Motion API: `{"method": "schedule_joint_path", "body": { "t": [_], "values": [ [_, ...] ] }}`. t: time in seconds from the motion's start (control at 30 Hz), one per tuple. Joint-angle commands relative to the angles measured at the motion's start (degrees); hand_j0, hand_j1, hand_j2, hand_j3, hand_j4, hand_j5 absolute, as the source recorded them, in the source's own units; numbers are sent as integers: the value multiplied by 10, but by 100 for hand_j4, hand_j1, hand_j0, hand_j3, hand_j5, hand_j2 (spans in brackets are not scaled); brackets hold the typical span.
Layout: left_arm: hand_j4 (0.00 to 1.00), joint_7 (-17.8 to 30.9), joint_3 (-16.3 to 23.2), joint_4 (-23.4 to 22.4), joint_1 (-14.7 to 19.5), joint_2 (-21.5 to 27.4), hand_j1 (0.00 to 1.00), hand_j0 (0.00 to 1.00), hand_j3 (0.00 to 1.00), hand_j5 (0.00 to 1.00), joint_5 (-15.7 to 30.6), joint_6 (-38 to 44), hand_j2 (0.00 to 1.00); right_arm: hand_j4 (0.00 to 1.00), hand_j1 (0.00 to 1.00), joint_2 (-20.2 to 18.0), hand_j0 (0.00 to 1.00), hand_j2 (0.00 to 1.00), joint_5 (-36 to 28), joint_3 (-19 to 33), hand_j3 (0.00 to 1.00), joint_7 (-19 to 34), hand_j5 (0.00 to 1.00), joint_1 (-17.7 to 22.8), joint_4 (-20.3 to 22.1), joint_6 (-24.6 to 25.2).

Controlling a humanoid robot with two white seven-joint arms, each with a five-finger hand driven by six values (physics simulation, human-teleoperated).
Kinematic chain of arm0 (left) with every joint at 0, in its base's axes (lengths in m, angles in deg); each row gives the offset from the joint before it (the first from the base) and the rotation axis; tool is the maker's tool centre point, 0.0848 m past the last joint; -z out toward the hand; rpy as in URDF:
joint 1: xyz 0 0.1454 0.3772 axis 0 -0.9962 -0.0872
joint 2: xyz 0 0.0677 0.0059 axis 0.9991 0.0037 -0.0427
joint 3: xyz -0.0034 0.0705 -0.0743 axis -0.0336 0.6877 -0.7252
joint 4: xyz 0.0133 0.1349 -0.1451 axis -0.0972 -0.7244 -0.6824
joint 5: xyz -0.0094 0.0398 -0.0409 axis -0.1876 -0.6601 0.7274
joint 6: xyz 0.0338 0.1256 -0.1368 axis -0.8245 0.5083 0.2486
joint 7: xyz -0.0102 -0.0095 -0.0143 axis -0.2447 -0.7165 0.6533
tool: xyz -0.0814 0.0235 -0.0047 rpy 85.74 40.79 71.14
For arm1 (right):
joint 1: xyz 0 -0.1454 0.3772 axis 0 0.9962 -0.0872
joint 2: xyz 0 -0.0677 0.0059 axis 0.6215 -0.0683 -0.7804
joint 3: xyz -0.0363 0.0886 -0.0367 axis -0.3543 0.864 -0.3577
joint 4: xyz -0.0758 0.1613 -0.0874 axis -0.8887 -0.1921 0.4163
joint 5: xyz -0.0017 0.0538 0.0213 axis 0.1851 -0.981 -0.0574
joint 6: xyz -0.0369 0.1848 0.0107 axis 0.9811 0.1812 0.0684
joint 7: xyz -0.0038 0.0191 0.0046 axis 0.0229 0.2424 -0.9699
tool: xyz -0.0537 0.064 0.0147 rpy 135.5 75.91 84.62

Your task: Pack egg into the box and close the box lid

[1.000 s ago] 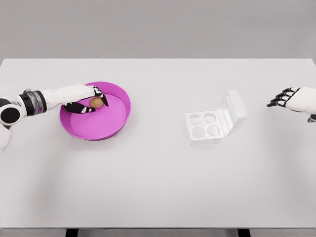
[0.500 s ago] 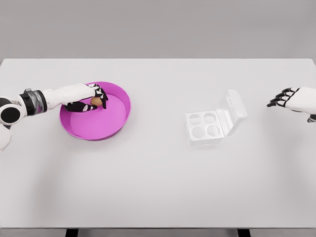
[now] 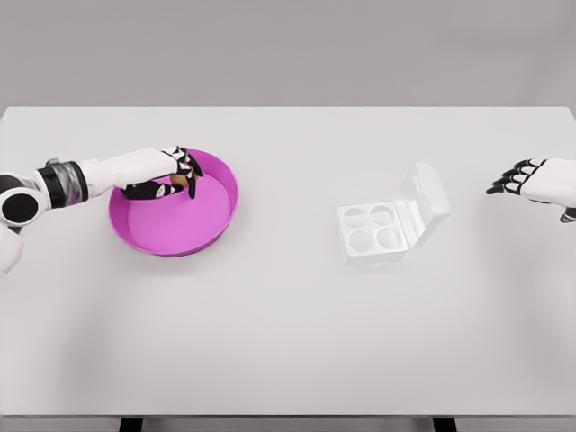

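Wide white tabletop (image 3: 288, 342), two things directly on it. Magenta bowl (image 3: 207, 229) right under the left robot hand (image 3: 166, 175). Clear egg box (image 3: 382, 232), lid raised, four wells showing, well apart from that hand, nearer the right robot hand (image 3: 531, 183).

**Egg in hand, box open**

The egg (image 3: 179, 180) is small and brown, mostly hidden inside the curled fingers of the left hand (image 3: 167, 174), over the far part of a pink bowl (image 3: 193, 236). The box (image 3: 392, 219) is a clear plastic carton lying well to the right on the white table (image 3: 288, 324). Its lid (image 3: 426, 200) stands open, tilted back to the right, and the four round cups in its base are empty.
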Motion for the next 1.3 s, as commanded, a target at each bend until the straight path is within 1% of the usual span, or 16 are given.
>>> {"method": "schedule_joint_path", "body": {
  "t": [0.0, 0.2, 0.37, 0.47, 0.5, 0.57, 0.77, 1.0, 1.2, 1.27],
  "values": [
    [39, -3, -2, 12, 0, 0, 39, 39, 39, 39, -1, 2, 39, 100, 100, 0, 100, 100, -2, 1, 100, 0, 100, 0, -1, 0],
    [39, -3, -4, 26, -1, 1, 39, 39, 39, 39, 0, 2, 39, 100, 100, 0, 100, 100, -2, 1, 100, 0, 100, 0, 0, 0],
    [39, -3, -5, 49, -3, 2, 39, 39, 39, 39, 0, 2, 39, 100, 100, 0, 100, 100, -2, 1, 100, 0, 100, 0, -1, 0],
    [39, -3, -5, 52, -3, 1, 39, 39, 39, 39, 1, 2, 39, 100, 100, 0, 100, 100, -2, 1, 100, 0, 100, 0, -1, 0],
    [39, -3, -5, 64, -3, 2, 39, 39, 39, 39, 0, 2, 39, 100, 100, 0, 100, 100, -2, 1, 100, 0, 100, 0, -1, 0],
    [39, -3, -5, 72, -4, 2, 39, 39, 39, 39, 0, 2, 39, 100, 100, 0, 100, 100, -2, 2, 100, 0, 100, 0, -1, 0],
    [39, -3, -5, 85, -4, -1, 39, 39, 39, 39, 1, 2, 39, 100, 100, 1, 100, 100, -3, 1, 100, 0, 100, 0, -1, 0],
    [39, -3, -2, 86, -8, -2, 39, 39, 39, 39, 1, 2, 39, 100, 100, 0, 100, 100, -3, 2, 100, 0, 100, 0, -1, 0],
    [39, -3, 0, 86, -8, -27, 39, 39, 39, 39, 0, 2, 39, 100, 100, 0, 100, 100, -3, 2, 100, 0, 100, 0, -1, 0],
    [39, -3, 0, 97, -8, -28, 39, 39, 39, 39, 1, 2, 39, 100, 100, 0, 100, 100, -3, 2, 100, 0, 100, 0, -1, 0]
  ]
}}
